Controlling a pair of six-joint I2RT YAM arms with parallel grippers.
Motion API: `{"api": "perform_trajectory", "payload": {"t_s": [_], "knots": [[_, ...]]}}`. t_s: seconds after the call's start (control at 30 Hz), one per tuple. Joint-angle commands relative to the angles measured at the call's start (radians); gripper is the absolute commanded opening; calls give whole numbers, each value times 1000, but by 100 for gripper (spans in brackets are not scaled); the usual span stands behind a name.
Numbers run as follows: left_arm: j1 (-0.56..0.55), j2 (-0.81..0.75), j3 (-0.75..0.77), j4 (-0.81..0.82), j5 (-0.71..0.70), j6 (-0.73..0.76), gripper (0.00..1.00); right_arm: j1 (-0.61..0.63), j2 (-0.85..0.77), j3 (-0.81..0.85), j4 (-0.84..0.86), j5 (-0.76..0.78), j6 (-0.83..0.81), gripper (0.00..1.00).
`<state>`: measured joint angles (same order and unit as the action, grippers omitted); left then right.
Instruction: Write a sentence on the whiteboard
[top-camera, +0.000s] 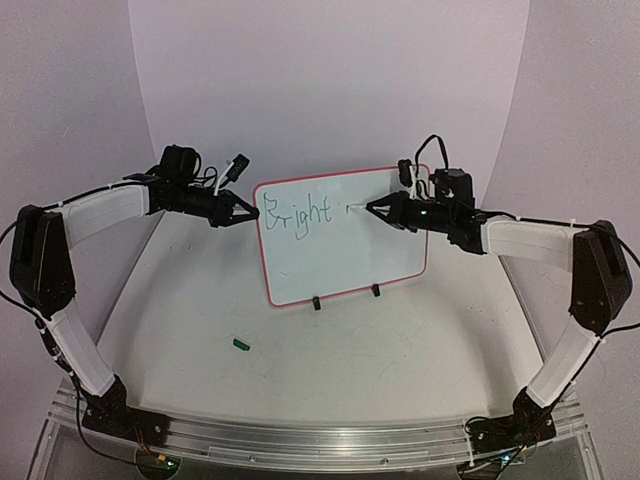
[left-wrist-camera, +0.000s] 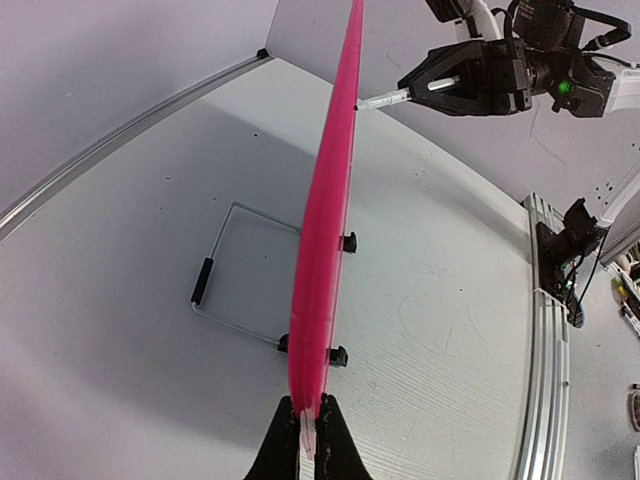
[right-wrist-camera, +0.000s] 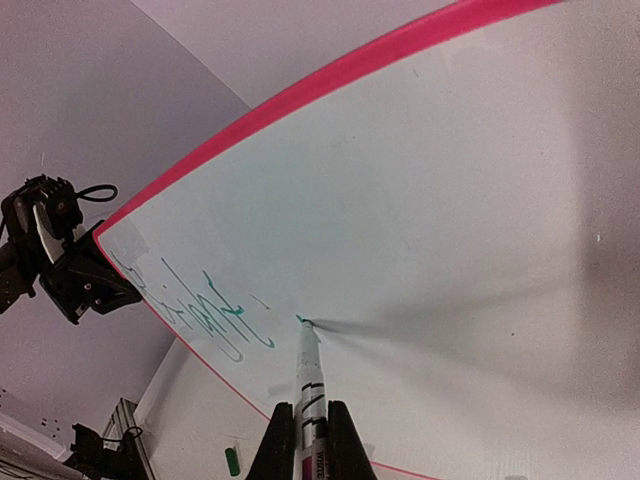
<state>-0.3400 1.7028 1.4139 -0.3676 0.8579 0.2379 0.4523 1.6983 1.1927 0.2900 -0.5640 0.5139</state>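
The right gripper clamps a marker, whose green tip touches the whiteboard straight ahead. Green handwriting sits just left of the tip. Far left, the left gripper meets the board's red rim. A small green cap lies on the table, low to the left.

A: The whiteboard, its face?
B: Smooth, glossy white. The pink rim looks plastic.
A: The marker?
B: White plastic barrel, slight sheen.
A: The table?
B: Matt white, faintly grained. The rail at its near edge: brushed metal. The wire stand: bare metal, black sleeve.
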Motion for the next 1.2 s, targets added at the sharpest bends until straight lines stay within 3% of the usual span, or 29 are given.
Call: {"api": "perform_trajectory", "payload": {"t_s": [0.0, 0.63, 1.17], "knots": [[-15, -30, 22, -59, -13, 21, 0, -2, -53, -1, 82, 60, 18, 0], [-18, -24, 22, -57, -8, 15, 0, -2, -56, -110, 81, 73, 29, 0], [-24, -22, 22, -56, -9, 16, 0, -2, -77, -36, 115, 92, 55, 0]]}}
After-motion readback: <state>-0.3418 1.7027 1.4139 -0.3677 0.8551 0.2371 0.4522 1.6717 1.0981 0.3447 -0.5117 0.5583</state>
